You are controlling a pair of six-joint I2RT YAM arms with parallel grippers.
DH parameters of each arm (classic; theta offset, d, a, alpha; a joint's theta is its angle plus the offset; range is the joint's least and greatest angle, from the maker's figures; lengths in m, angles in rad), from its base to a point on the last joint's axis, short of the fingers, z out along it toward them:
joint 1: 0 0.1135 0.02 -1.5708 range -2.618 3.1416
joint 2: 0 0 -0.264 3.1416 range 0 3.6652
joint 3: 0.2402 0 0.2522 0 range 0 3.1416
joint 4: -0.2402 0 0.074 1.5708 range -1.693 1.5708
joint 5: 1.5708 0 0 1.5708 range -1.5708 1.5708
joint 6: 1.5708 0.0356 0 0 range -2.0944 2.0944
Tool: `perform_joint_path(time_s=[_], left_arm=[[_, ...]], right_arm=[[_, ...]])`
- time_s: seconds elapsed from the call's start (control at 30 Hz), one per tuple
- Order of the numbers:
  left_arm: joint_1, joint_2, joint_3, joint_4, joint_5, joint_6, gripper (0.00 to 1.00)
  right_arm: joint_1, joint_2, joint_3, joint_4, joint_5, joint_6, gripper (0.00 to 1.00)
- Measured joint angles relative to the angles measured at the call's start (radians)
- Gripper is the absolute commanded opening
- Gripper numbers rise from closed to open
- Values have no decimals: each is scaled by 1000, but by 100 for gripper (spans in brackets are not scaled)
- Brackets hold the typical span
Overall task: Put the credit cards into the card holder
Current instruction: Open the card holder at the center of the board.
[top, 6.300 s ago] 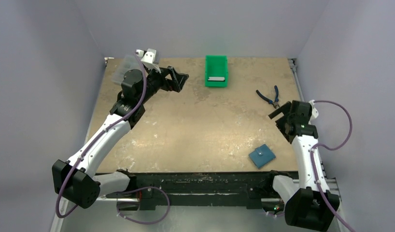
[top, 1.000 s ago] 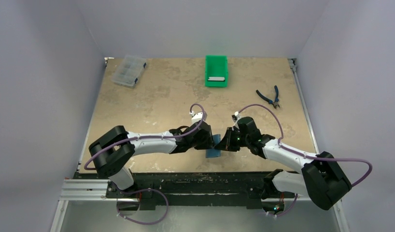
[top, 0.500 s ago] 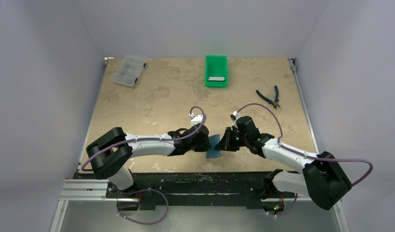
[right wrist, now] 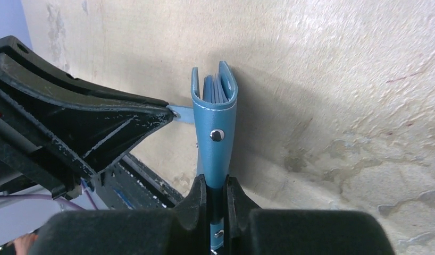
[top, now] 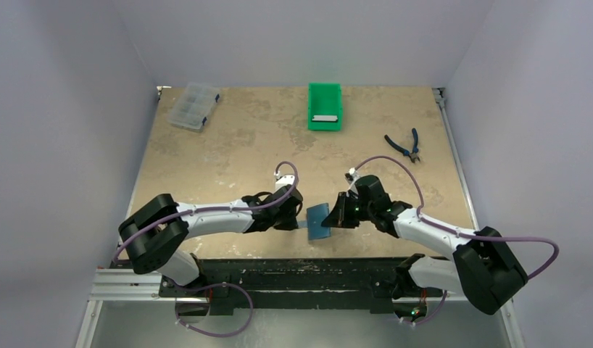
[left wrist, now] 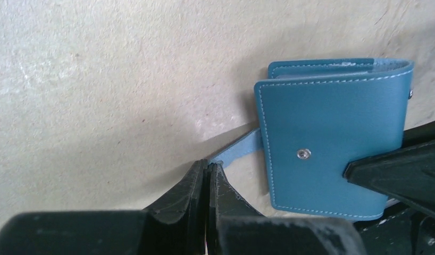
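Two robot arms reach in from the near edge of a tan, mottled bench (top: 243, 152) and meet just in front of their bases, near the middle.

Between them is the card holder (top: 319, 221), a small teal-blue folding wallet. It is held on edge rather than lying flat. The left hand (top: 299, 217) has its fingers pressed fully together on the tip of a thin pale-blue strap (left wrist: 236, 149) that comes out of the wallet's side. The left wrist view shows this clearly: the left hand (left wrist: 207, 166) pinches the strap end, and beyond it is the broad stitched face of the card holder (left wrist: 327, 143) with a silver snap stud (left wrist: 304, 154).

The right hand (top: 336, 215) grips the opposite side. In the right wrist view the right hand (right wrist: 216, 183) is clamped narrowly on the near edge of the card holder (right wrist: 215, 117). The wallet's covers gape slightly at the far edge, showing grey-blue pocket layers inside. Whether the wallet touches the bench cannot be told.

Farther back on the right lie blue-handled pliers (top: 404, 146). At the far middle stands a green bin (top: 325, 98), and the credit cards (top: 325, 117) lie in it as a pale stack, well apart from the wallet. At the far left corner sits a clear compartment box (top: 193, 106).
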Motion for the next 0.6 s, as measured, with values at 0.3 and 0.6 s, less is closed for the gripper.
perform_joint_path(time_s=[0.3, 0.6], left_arm=[[10, -91, -87, -32, 61, 15, 0], [31, -137, -129, -23, 85, -12, 0]], right_arm=[[129, 66, 190, -328, 333, -93, 76], [459, 195, 420, -445, 627, -88, 95]])
